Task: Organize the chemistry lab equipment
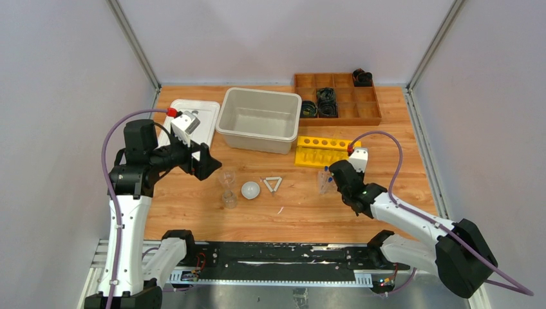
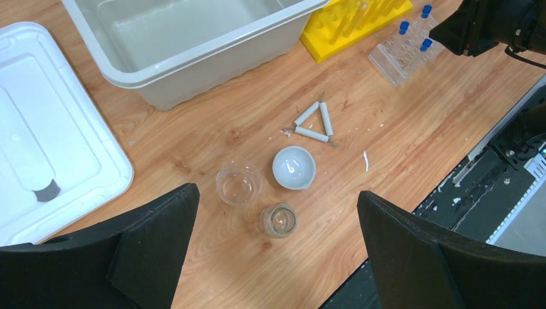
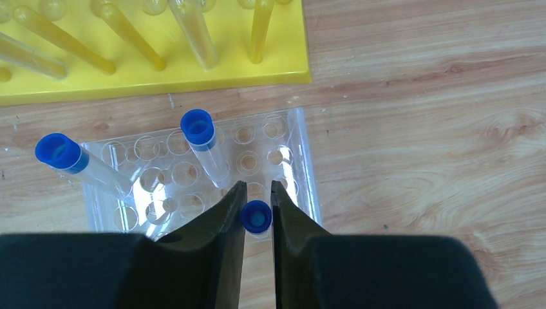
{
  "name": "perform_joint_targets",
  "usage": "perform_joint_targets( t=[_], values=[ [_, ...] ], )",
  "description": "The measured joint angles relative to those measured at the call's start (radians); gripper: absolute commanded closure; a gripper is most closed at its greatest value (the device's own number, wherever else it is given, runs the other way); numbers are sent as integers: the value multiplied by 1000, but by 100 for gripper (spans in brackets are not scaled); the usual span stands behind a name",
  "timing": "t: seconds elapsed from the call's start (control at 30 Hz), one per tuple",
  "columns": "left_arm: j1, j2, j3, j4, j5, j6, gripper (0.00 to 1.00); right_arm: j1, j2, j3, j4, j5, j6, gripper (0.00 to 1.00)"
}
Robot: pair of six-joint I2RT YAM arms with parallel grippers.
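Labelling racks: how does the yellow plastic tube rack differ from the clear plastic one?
The yellow plastic tube rack is opaque and holds uncapped tubes; the clear plastic tube rack is see-through and holds blue-capped tubes. The yellow one is larger. Both stand on the wooden table.

**Right pincer** (image 3: 258,193): one capped tube (image 3: 256,217) between its fingers, standing in the near row of the holed rack (image 3: 283,161). Two more capped tubes (image 3: 197,126) stand in the same rack, ahead and to the left. Peg rack (image 3: 193,77) lies beyond that rack, on the desk (image 3: 418,129).

**Left pincer** (image 2: 277,196): two beakers (image 2: 239,185) and round dish (image 2: 293,168) below, between its fingers. Triangle frame (image 2: 311,134) just beyond the dish. Bin (image 2: 212,71) farther ahead. Tray (image 2: 64,161) to the left.
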Motion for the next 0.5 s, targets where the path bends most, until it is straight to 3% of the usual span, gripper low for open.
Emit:
perform_joint_targets(
  t=[0.23, 0.5],
  values=[
    [0, 6, 0, 0, 2, 0, 0, 0, -31, 0, -28, -24, 35, 50],
    [0, 6, 0, 0, 5, 0, 0, 0, -192, 54, -128, -34, 46, 54]
  ],
)
